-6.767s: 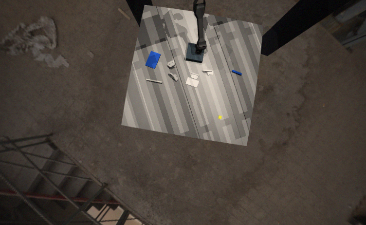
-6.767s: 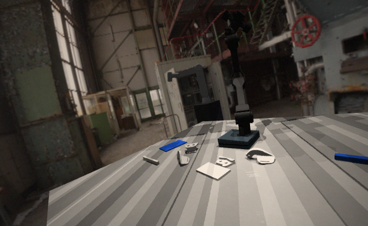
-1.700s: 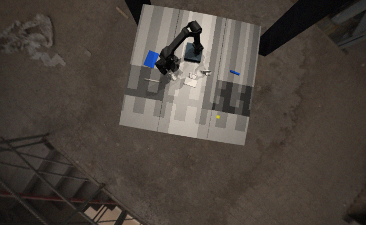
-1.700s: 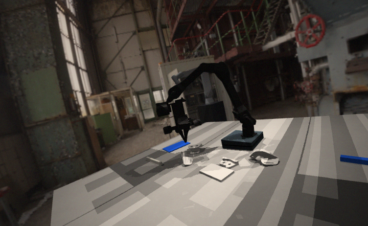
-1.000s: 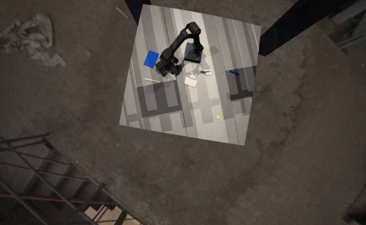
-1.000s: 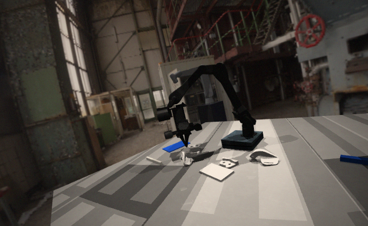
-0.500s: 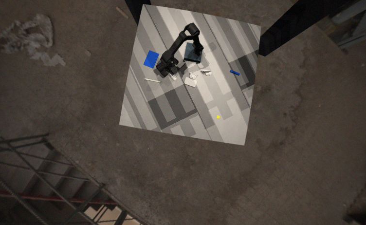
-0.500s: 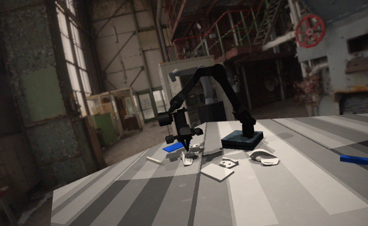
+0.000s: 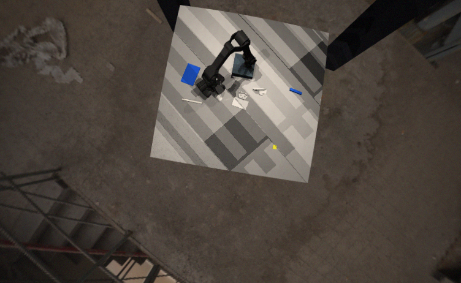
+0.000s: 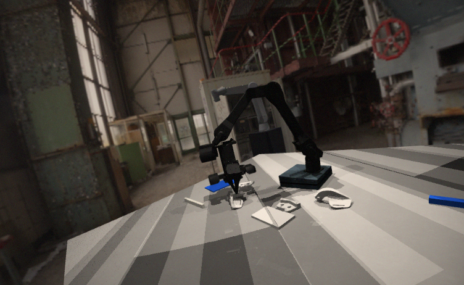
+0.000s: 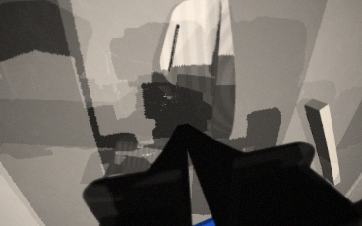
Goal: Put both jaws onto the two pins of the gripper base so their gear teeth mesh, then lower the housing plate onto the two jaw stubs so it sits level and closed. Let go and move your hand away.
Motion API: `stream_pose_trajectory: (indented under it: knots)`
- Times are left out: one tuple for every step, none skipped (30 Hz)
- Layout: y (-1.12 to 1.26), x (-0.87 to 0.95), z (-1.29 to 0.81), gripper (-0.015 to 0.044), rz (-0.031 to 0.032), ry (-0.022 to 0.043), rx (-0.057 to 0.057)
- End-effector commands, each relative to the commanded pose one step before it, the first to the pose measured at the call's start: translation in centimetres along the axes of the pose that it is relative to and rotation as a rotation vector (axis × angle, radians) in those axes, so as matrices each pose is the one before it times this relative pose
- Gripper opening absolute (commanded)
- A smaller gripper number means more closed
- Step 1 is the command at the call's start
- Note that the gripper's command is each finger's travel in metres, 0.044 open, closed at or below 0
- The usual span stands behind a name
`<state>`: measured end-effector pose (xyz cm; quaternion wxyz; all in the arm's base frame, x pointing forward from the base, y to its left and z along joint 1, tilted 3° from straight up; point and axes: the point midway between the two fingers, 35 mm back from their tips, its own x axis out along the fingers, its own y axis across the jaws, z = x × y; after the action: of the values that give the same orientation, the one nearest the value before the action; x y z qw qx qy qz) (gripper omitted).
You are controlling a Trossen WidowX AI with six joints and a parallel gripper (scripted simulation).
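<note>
Open the clenched, unladen tool point(image 9: 219, 97) point(image 10: 236, 192) point(image 11: 183, 129) before lowering.
Square the fingers to the white curved piece point(image 9: 219, 98) point(image 10: 236, 202) point(image 11: 197, 34) just beneath, then grip gently; on the surface point(image 9: 278, 168) point(image 10: 226, 258) point(image 11: 275, 64), the pale flat plate point(image 9: 240, 103) point(image 10: 273, 216) lies apart.

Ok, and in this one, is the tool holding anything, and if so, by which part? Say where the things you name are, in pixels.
Nothing is held: the tool point(image 9: 219, 93) point(image 10: 236, 191) point(image 11: 183, 129) is shut, its tips together, with the white curved piece point(image 9: 219, 98) point(image 10: 237, 202) point(image 11: 195, 41) outside them.
</note>
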<state>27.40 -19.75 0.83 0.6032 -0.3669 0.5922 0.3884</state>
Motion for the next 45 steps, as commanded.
stream_pose_trajectory:
  knots:
    - [-0.691,-0.125,-0.100,0.0000,-0.00164,0.00531,0.0045]
    - [-0.167,-0.009,-0.002,0.0000,-0.00015,0.00000,0.0000]
    - [-0.166,-0.008,-0.002,0.0000,-0.00015,0.00000,0.0000]
    - [-0.166,-0.008,-0.002,0.0000,-0.00015,0.00000,0.0000]
    - [-0.165,-0.007,-0.001,0.0000,-0.00015,0.00000,0.0000]
    - [-0.165,-0.006,-0.001,0.0000,-0.00015,0.00000,0.0000]
    - [-0.165,-0.006,-0.001,0.0000,-0.00015,0.00000,0.0000]
    - [-0.164,-0.005,0.000,0.0000,-0.00015,0.00000,0.0000]
    - [-0.164,-0.005,0.000,0.0000,-0.00015,0.00000,0.0000]
    - [-0.163,-0.004,0.000,0.0000,-0.00015,0.00000,0.0000]
    - [-0.163,-0.003,0.001,0.0000,-0.00015,0.00000,0.0000]
    - [-0.162,-0.003,0.001,0.0000,-0.00015,0.00000,0.0000]
    - [-0.161,-0.002,0.001,0.0000,-0.00015,0.00000,0.0000]
    - [-0.162,-0.001,0.002,0.0000,-0.00015,0.00000,0.0000]
    - [-0.161,-0.001,0.002,0.0000,-0.00015,0.00000,0.0000]
    - [-0.161,0.000,0.002,0.0000,-0.00015,0.00000,0.0000]
    - [-0.160,0.000,0.003,0.0000,-0.00015,0.00000,0.0000]
    - [-0.160,0.001,0.003,0.0000,-0.00015,0.00000,0.0000]
    - [-0.159,0.002,0.003,0.0000,-0.00015,0.00000,0.0000]
    - [-0.159,0.002,0.004,0.0000,-0.00014,0.00000,0.0000]
    - [-0.158,0.003,0.004,0.0000,-0.00014,-0.00001,0.0000]
    - [-0.158,0.004,0.004,0.0000,-0.00014,-0.00001,0.0000]
    - [-0.157,0.004,0.004,0.0000,-0.00014,-0.00001,0.0000]
    - [-0.158,0.005,0.005,0.0000,-0.00014,-0.00001,0.0000]
    - [-0.157,0.006,0.005,0.0000,-0.00014,-0.00001,0.0000]
    - [-0.156,0.006,0.005,0.0000,-0.00014,-0.00001,0.0000]
    - [-0.122,0.005,0.005,0.0000,-0.00011,-0.00001,0.0000]
    - [-0.073,0.003,0.003,0.0000,-0.00007,0.00000,0.0000]
    - [-0.024,0.001,0.001,0.0000,-0.00002,0.00000,0.0000]
    - [-0.028,-0.006,-0.001,0.0000,-0.00003,0.00000,0.0000]
    - [-0.084,-0.019,-0.002,0.0000,-0.00008,0.00000,0.0000]
    - [-0.015,-0.245,-0.002,0.0000,-0.00019,-0.00009,-0.0002]
    - [-0.033,-0.736,-0.004,0.0000,-0.00057,-0.00027,-0.0006]
    - [-0.017,-1.234,0.001,0.0000,-0.00091,-0.00046,-0.0010]
    - [0.046,-1.594,0.014,0.0000,-0.00110,-0.00060,-0.0013]
    - [0.090,-1.248,0.021,0.0000,-0.00080,-0.00048,-0.0010]
    - [0.076,-0.750,0.017,0.0000,-0.00046,-0.00029,-0.0006]
    - [0.029,-0.250,0.007,0.0000,-0.00015,-0.00010,-0.0002]
    - [0.000,0.000,0.000,0.0000,0.00000,0.00000,0.0000]
    - [0.000,0.000,0.000,0.0000,0.00000,0.00000,0.0000]
    - [0.000,0.000,0.000,0.0000,0.00000,0.00000,0.0000]
    - [-0.224,0.361,-0.024,0.0026,-0.01231,0.00192,0.0027]
    - [0.000,0.000,0.000,0.0053,0.00000,0.00000,0.0000]
    - [0.000,0.000,0.000,0.0079,0.00000,0.00000,0.0000]
    - [0.000,0.000,0.000,0.0105,0.00000,0.00000,0.0000]
